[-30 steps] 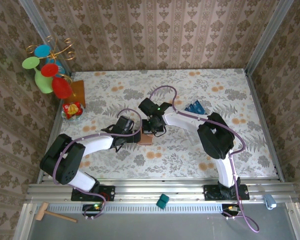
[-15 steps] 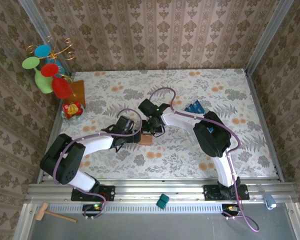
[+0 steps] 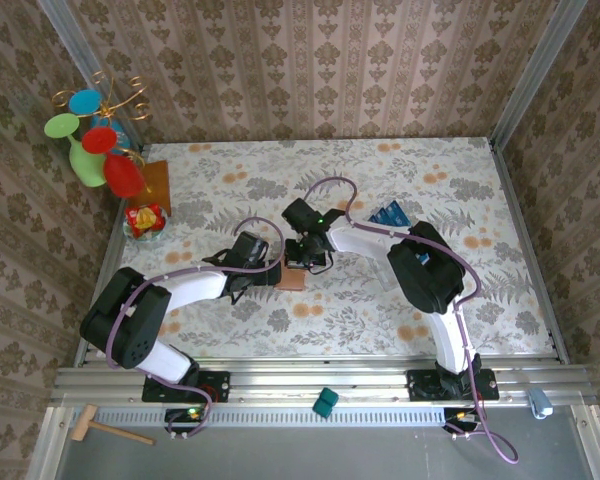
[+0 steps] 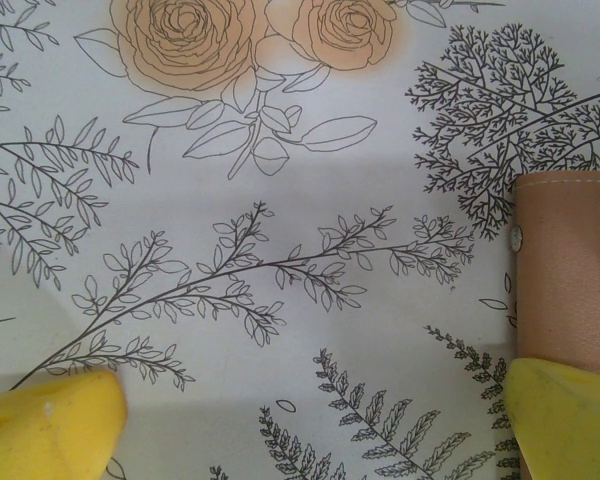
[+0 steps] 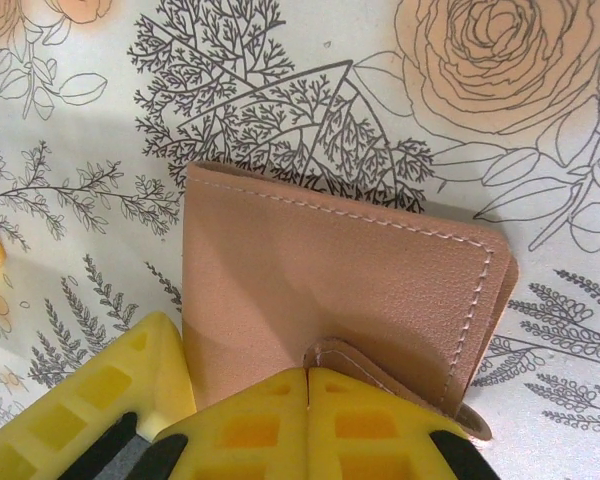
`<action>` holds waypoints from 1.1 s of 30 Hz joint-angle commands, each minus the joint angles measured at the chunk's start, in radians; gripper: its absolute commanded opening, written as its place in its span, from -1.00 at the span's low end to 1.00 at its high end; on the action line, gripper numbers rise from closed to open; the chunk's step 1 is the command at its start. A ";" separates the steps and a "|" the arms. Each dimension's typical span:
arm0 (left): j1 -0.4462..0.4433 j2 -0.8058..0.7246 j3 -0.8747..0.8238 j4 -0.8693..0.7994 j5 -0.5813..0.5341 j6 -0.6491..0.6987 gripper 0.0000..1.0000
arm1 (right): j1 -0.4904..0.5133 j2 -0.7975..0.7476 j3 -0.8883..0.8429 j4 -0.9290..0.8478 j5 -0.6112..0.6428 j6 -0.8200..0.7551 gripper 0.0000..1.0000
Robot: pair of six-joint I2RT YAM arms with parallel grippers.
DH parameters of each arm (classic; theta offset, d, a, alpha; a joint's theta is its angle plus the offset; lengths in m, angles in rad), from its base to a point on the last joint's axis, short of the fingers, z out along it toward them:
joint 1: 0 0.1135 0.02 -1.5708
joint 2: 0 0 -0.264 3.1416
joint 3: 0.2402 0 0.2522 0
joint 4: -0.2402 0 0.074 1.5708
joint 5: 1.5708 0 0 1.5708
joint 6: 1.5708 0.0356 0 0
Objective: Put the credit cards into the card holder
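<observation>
Floral cloth is covering the table (image 3: 500, 290), with patterned wallpaper closing it in on three sides, and the card holder (image 3: 291, 279) is lying shut and flat near the middle, a little toward nine o'clock. The right tool (image 5: 308, 385) is coming at it from the twelve o'clock side with its yellow pads pressed together. They are meeting on the wallet's near edge, where a stitched lip is curling up, so it looks to be pinching that upper leaf. The left tool (image 4: 300, 425) is hovering low at the wallet's nine o'clock side, spread wide and gripping nothing. One of its pads is sitting right at the leather's edge, and whether it is touching is hard to tell. The credit cards (image 3: 387, 215) are waiting in a blue heap at about two o'clock from the wallet, well apart from both tools, so none is going in yet. The pinch is the likely trouble: the leaf is thin and only its lip is caught, so a lift could be letting it slip free and fall shut. Nothing is pinning the lower leaf either, so the whole wallet may be rising or dragging over the cloth instead of opening. The left pad at the edge could also be nudging the wallet askew if it closes carelessly.
</observation>
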 commanded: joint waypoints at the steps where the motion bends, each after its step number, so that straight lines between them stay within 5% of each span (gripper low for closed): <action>1: -0.017 0.088 -0.054 -0.027 0.165 -0.040 1.00 | -0.001 -0.021 -0.036 -0.028 -0.006 0.016 -1.00; 33: -0.018 0.101 -0.060 -0.022 0.161 -0.039 1.00 | 0.004 -0.033 -0.058 0.042 -0.040 0.040 -1.00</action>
